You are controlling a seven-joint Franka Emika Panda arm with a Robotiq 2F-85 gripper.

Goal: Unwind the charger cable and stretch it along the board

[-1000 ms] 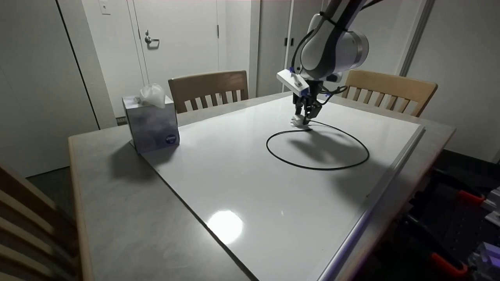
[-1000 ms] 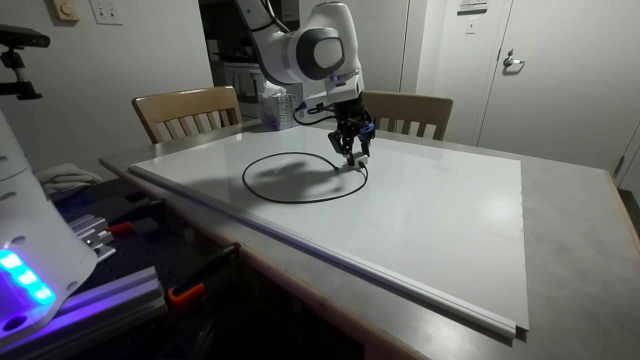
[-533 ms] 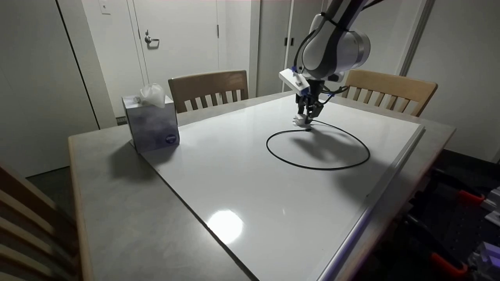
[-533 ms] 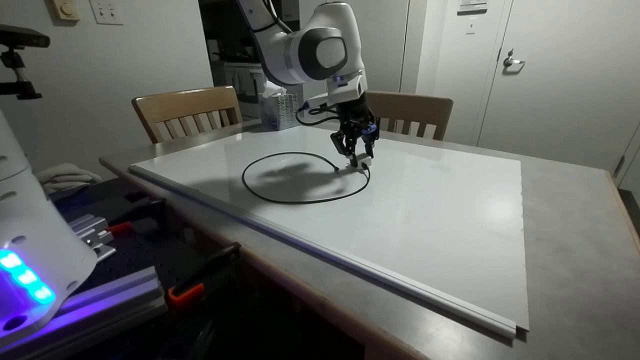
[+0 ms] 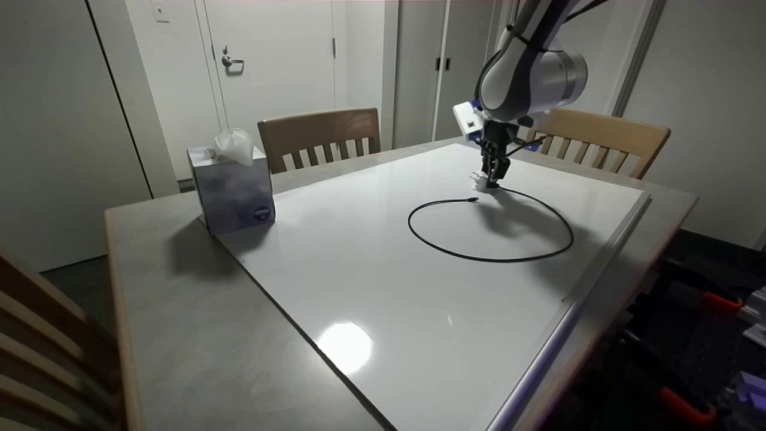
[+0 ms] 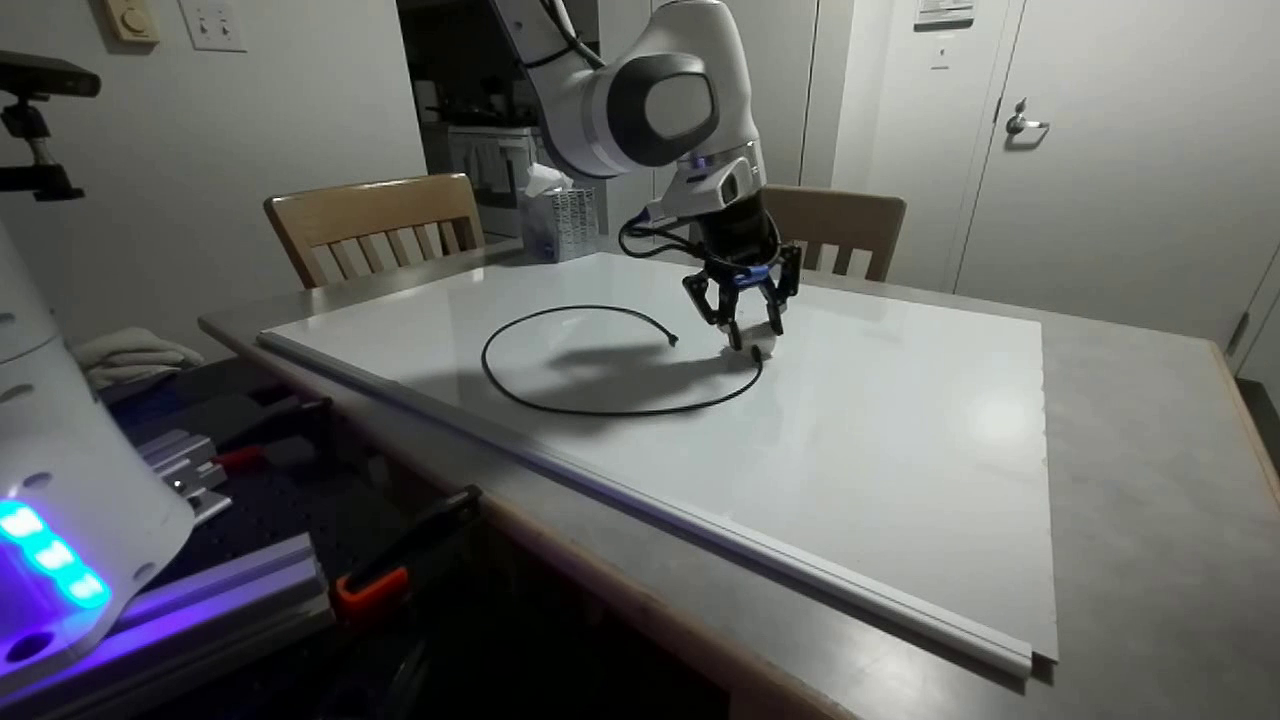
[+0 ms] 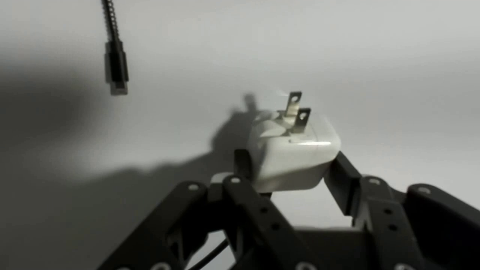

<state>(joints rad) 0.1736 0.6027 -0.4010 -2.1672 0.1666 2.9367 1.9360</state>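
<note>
Gripper (image 7: pixel 292 165) is clamping whitish plug block (image 7: pixel 296 153) on opp. sides, w/ prongs (image 7: pixel 302 120) aiming approx. 12 o'clock in wrist view; free connector (image 7: pixel 116 67) is lying apart at 10 o'clock. In an exterior view, charger cable (image 5: pixel 502 261) is forming open loop on board (image 5: pixel 383 293), gap facing approx. 12; tissue box (image 5: pixel 236 194) is standing at loop's 9 o'clock.

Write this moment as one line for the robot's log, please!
Jaws: closed on white plug; Cable: curved in an open loop on board; Loose end: apart from white plug; Stretched straight: not yet
</note>
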